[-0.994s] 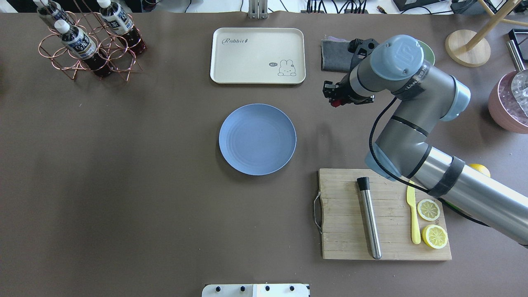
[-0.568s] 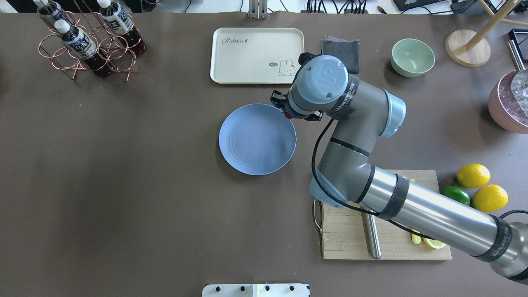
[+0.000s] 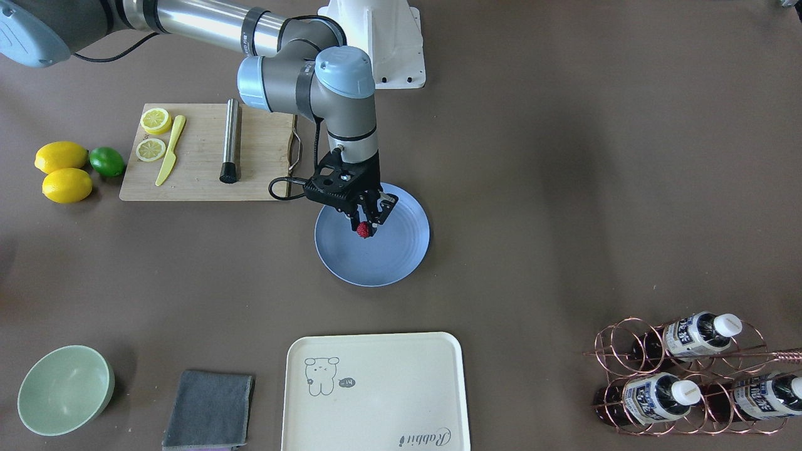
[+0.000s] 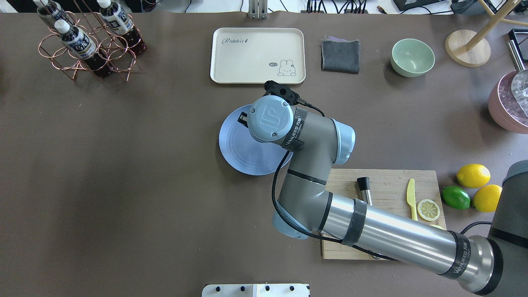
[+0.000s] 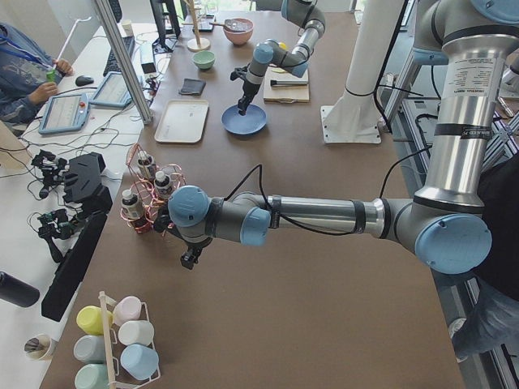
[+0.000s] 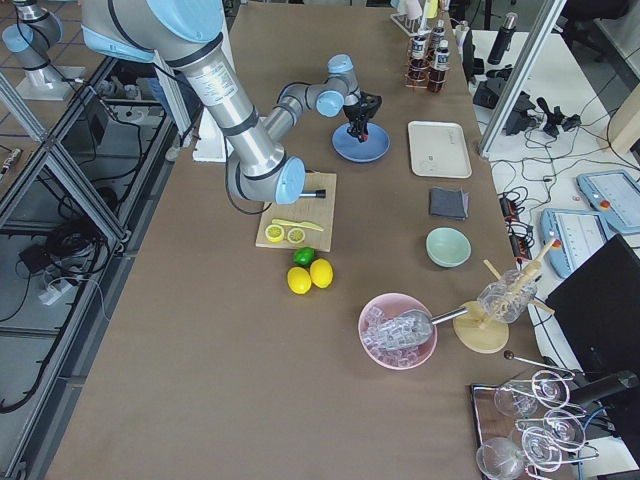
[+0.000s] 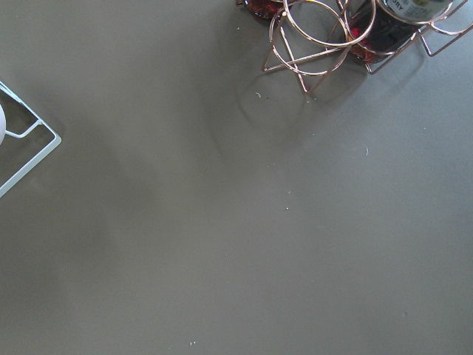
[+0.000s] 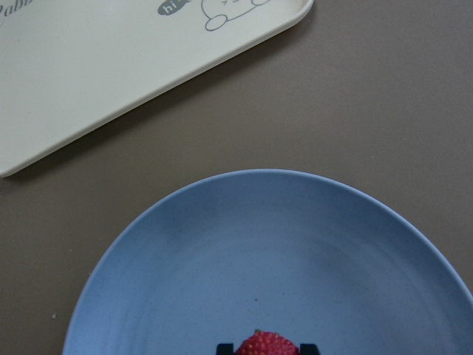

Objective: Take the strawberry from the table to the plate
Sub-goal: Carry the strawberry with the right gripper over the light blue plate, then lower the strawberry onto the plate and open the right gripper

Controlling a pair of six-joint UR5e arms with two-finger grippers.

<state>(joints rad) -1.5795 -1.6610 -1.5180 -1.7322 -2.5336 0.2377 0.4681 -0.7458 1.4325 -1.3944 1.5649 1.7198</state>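
One relation decides your next move: the strawberry [image 3: 363, 231] sits straight below the right gripper [image 3: 365, 225], pinched between its fingertips, over the plate [image 3: 401, 254] — a little left of the plate's middle in the front-facing view. In the right wrist view it shows at bottom centre of the frame with blue plate surface beyond it, so a straight descent and release should land it well inside the rim. It is probably just above the plate, not touching — no angle settles that. Your left gripper [image 5: 188, 258] hangs well apart, beside the bottle rack [image 5: 146, 190] at mid-left of the left-side view; you cannot tell there how its jaws stand.
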